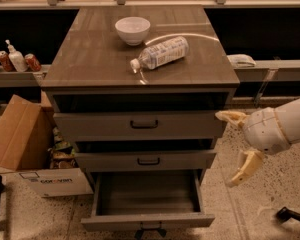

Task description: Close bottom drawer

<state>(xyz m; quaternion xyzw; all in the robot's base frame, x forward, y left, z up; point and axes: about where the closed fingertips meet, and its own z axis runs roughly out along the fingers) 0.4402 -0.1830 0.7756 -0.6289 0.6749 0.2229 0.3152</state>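
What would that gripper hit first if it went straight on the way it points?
Probably the right end of the middle drawer front, since the open gripper sits right of the cabinet pointing left. The pulled-out bottom drawer lies lower. Depth is unclear; it might pass in front.

You see the bottom drawer (147, 220) in plain grey, its box plain grey inside, its handle (150, 230) black. At right, beside the cabinet (90, 59), the gripper (226, 150) is cream-yellow on a white wrist (275, 129). The bowl (132, 30) is white, the bottle (160, 53) clear, the cardboard box (20, 134) tan, the floor (250, 219) speckled.
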